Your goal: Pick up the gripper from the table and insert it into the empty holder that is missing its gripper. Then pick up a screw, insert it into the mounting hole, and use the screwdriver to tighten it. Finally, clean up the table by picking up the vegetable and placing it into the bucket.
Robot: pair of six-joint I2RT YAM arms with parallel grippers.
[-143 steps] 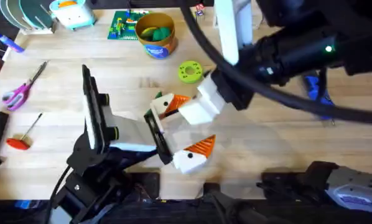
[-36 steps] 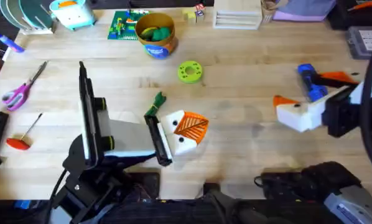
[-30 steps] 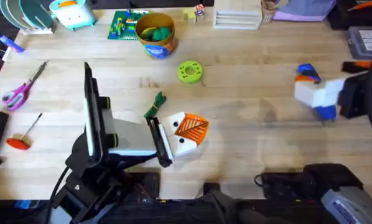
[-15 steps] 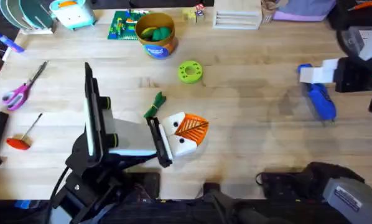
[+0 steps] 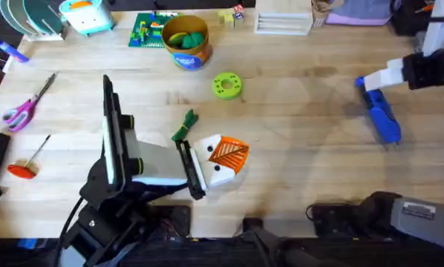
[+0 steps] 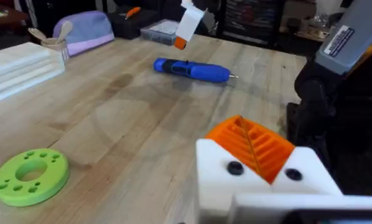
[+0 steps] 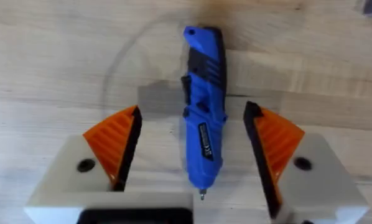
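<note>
- Pale wooden table carries a scatter of things: scissors and a red-handled tool at the left, a lime-green ring near the middle, a white tray along the far edge.
- An orange-yellow bucket stands at the far side with yellow and green pieces inside; a small green vegetable lies on the wood just beside the left gripper.
- The left gripper rests low near the table's middle, its white holder fitted with an orange ribbed finger; whether it is parted or closed cannot be told.
- Nothing stands between the right gripper and the blue screwdriver.
- Half a second earlier the right gripper hung over the screwdriver's far end; it has since drawn slightly farther toward the right edge, while the screwdriver has not moved.
- The right gripper hovers with fingers spread wide, empty, straddling the screwdriver, which lies flat on the table with its metal bit pointing toward the arms' side.
</note>
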